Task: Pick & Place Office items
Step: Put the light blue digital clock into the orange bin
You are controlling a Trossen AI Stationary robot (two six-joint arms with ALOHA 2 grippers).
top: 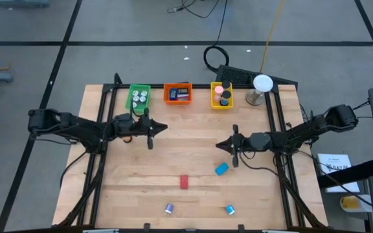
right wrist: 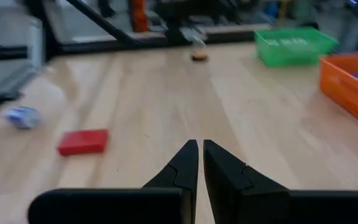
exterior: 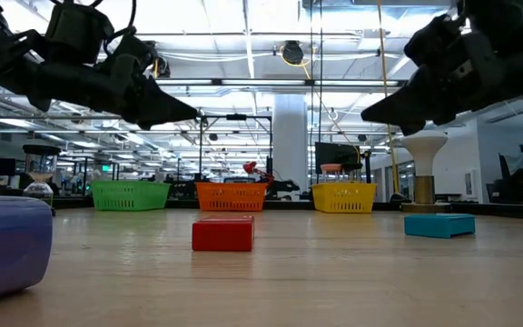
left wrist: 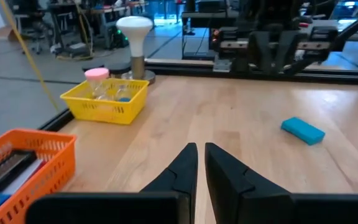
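Left gripper [top: 162, 127]: dark two-finger tool, held above the table near the green tray; fingers pressed together with only a thin slit between them, nothing in them.
Right gripper [top: 220, 145]: dark, raised over the table's right half, just beyond the blue block; fingers clenched on nothing.
Room: large hall with grey floor tiles crossed by dark lines, cables on the floor behind the table; the low view shows bright ceiling lights, a white column and dark racks.
Table [top: 193, 129]: pale wooden planks inside a black metal frame.
Trays: green mesh tray [top: 138, 97], orange mesh tray [top: 177, 93] and yellow mesh tray [top: 221, 96] in a row along the far edge.
White ball on a stand [top: 261, 88]: just beside the yellow tray, at the far right corner.
Blue flat block [top: 221, 169]: on the wood, right of centre.
Red flat block [top: 184, 182]: near the middle, toward the near edge.
Purple roll [top: 168, 208]: by the near edge, left of centre.
Blue roll [top: 230, 209]: by the near edge, well apart from the purple one.
Sorted pieces: a pink-capped cylinder [left wrist: 96, 76] stands in the yellow tray; white round pieces lie in the green tray; dark and blue items lie in the orange one.
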